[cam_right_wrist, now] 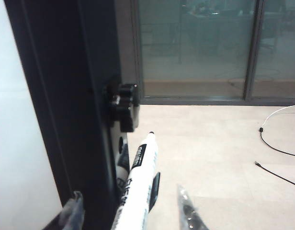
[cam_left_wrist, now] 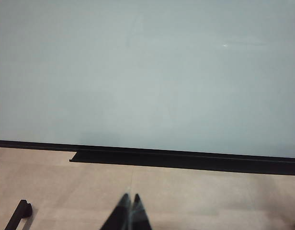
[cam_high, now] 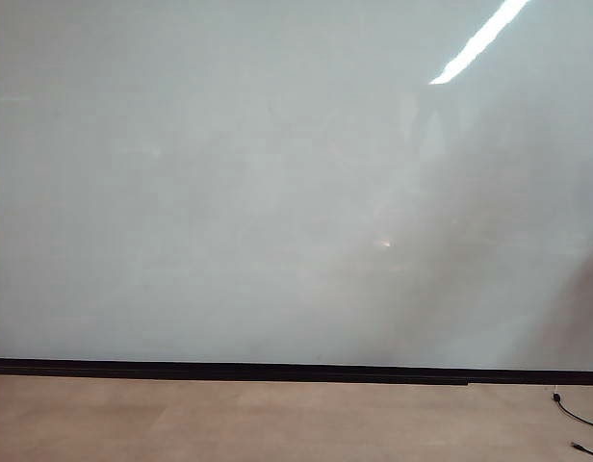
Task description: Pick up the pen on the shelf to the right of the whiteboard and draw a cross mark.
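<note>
Between right pincer point(cam_right_wrist: 130, 211) fingers point(cam_right_wrist: 188, 211), pen point(cam_right_wrist: 138, 187)

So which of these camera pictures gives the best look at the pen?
The right wrist view: the pen stands close up between the right gripper's fingers, its white barrel and black tip clear beside the whiteboard's dark frame. The exterior view and the left wrist view show only the board and floor, no pen; the left gripper sits shut.

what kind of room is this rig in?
Likely an office or meeting room: a large whiteboard on a black frame fills the exterior view, a pen sits between the right tool's fingers, and glass partition walls stand behind over pale flooring.
</note>
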Tool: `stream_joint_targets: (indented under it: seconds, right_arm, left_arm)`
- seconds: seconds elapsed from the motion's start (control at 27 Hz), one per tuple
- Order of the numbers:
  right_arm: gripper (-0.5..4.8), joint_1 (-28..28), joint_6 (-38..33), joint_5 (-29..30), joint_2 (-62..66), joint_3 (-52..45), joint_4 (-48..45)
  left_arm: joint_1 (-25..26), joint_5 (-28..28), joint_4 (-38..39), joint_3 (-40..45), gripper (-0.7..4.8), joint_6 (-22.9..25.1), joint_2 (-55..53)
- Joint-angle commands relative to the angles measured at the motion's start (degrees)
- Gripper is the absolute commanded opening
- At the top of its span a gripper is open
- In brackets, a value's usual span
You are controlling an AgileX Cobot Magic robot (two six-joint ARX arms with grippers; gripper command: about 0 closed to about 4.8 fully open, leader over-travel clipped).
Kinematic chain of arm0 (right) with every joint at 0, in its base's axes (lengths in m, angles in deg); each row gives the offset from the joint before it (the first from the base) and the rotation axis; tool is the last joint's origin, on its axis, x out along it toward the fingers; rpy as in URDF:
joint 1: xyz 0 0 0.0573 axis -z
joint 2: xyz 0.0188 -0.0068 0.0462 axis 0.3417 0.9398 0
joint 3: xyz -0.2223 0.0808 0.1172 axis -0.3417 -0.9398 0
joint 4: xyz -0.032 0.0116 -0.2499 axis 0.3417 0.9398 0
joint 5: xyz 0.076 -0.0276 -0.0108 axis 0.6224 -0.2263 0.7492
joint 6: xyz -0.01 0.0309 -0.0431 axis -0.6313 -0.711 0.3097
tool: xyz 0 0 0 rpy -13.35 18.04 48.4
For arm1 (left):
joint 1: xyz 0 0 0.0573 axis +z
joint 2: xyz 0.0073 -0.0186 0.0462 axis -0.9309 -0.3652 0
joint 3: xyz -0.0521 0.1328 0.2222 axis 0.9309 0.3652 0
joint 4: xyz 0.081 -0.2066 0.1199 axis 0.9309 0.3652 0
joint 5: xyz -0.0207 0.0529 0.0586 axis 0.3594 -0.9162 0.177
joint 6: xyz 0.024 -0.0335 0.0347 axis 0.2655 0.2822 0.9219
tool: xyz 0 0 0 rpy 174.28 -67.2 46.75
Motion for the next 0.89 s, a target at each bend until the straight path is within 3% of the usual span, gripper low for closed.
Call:
stream_joint_targets:
  seconds: [0.04,0.63,0.7,0.78,0.81,0.85,0.89]
  right_arm:
    - [2.14,0.0,-0.3,0.1,-0.3,0.0,-0.9]
    - [1.92,-0.2,-0.3,0.5,-0.3,0.0,-0.9]
    - [1.36,-0.2,-0.2,0.6,-0.3,0.0,-0.9]
    - [1.32,-0.2,-0.2,0.5,-0.2,0.0,-0.9]
    - [0.98,-0.2,-0.2,0.6,-0.2,0.0,-0.9]
    - [-0.03,-0.2,-0.2,0.7,-0.2,0.0,-0.9]
    - [-0.06,-0.2,-0.2,1.0,-0.2,0.0,-0.9]
  left_arm:
    - [0.0,0.2,-0.3,-0.1,-0.05,0.2,0.0]
    - [0.0,0.2,-0.3,-0.1,-0.04,0.2,0.0]
    - [0.0,0.2,-0.3,-0.1,-0.04,0.2,0.0]
    - [0.0,0.2,-0.3,-0.1,-0.05,0.2,0.0]
    - [0.0,0.2,-0.3,-0.1,-0.04,0.2,0.0]
    - [0.0,0.2,-0.3,-0.1,-0.05,0.2,0.0]
    - [0.0,0.2,-0.3,-0.1,-0.05,0.2,0.0]
